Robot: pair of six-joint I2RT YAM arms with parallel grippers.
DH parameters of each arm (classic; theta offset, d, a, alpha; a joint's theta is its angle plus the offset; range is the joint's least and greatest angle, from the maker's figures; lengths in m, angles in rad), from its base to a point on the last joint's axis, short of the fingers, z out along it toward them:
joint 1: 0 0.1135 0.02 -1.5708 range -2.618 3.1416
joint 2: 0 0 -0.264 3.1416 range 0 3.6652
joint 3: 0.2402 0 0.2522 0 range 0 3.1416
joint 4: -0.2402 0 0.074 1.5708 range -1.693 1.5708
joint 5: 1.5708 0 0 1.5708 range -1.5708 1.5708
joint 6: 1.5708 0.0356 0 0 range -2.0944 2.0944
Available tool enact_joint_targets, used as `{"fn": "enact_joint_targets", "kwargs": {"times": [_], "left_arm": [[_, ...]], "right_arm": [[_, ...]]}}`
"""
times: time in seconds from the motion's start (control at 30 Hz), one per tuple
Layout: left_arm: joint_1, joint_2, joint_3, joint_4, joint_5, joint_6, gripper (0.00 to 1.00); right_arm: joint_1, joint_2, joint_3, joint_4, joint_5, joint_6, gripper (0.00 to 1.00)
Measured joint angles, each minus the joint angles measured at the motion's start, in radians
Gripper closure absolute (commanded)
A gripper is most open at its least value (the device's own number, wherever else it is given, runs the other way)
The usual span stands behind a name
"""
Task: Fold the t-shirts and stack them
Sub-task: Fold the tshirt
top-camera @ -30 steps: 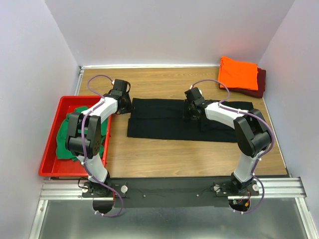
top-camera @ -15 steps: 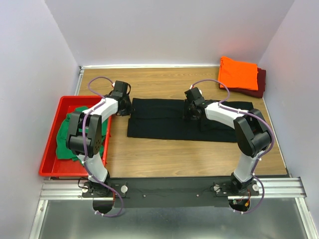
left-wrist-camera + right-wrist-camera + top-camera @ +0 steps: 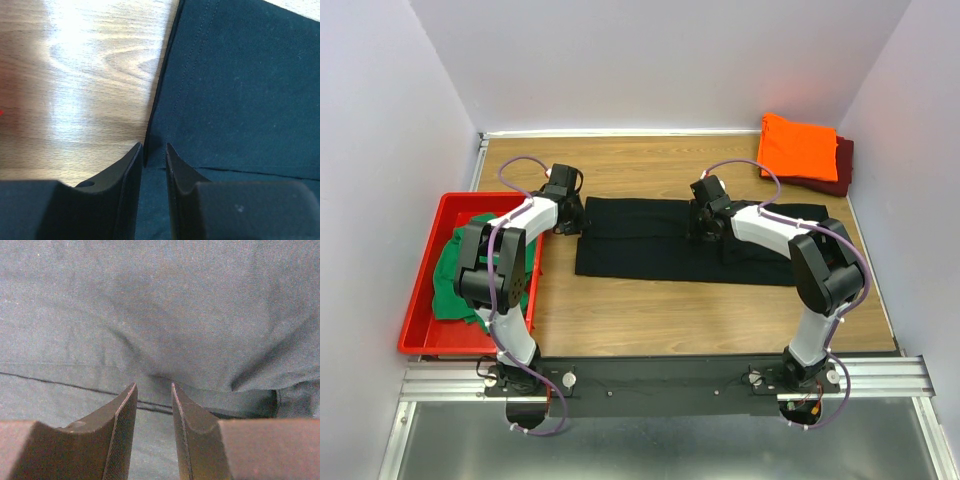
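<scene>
The black t-shirt (image 3: 640,252) lay spread on the wooden table (image 3: 720,320) between both claws. The left gripper (image 3: 154,150), its arm bent low, hovered part open over the shirt's edge. The right gripper (image 3: 154,389), its arm reaching forward, held its tips part open over a puckered fold.

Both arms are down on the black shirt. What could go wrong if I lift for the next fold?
1. The left gripper has only the very edge of the black t-shirt between its jaws, so the cloth could slip out on lifting.
2. The right gripper is part open above a pucker over layered cloth. It may catch just the top layer, so the fold underneath could open or drag unevenly.
</scene>
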Motion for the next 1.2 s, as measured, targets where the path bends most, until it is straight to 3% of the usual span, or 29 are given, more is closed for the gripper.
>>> {"fn": "enact_joint_targets", "kwargs": {"times": [0.4, 0.63, 0.8, 1.2], "left_arm": [[-0.003, 0.0, -0.002, 0.0, 0.0, 0.0, 0.69], [-0.007, 0.0, -0.002, 0.0, 0.0, -0.005, 0.79], [-0.007, 0.0, -0.002, 0.0, 0.001, -0.009, 0.97], [-0.007, 0.0, 0.004, -0.015, 0.0, -0.005, 1.0]], "right_arm": [[0.0, 0.0, 0.0, 0.0, 0.0, 0.0, 0.59], [0.0, 0.0, 0.0, 0.0, 0.0, 0.0, 0.59], [0.0, 0.0, 0.0, 0.0, 0.0, 0.0, 0.59], [0.0, 0.0, -0.001, 0.0, 0.001, 0.0, 0.59]]}}
